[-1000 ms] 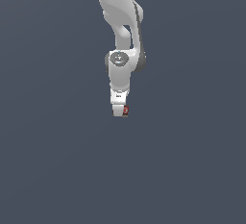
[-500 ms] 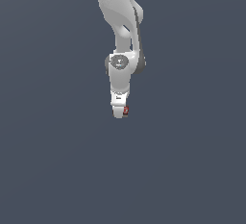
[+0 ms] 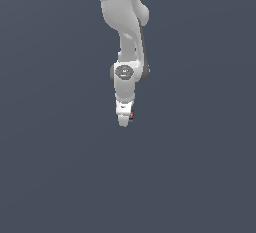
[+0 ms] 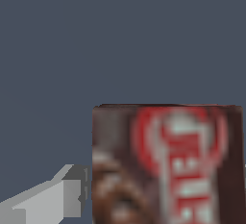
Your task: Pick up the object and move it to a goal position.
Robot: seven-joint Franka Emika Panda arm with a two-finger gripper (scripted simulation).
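— Risks from here?
— Slipping, I'd judge. The gripper (image 3: 124, 120) does not yet look clamped on the object (image 3: 131, 115), which sits at its tip on the exterior view's right; only one finger (image 4: 48, 201) shows beside it in the wrist view. A jerky move could knock it aside.
— Any label?
— Red emblem with whitish lettering on dark brown, too blurred to read.

A small dark brown box (image 4: 166, 165) is showing blurred whitish letters running down a red oval on its face in the wrist view, too smeared to read with certainty.
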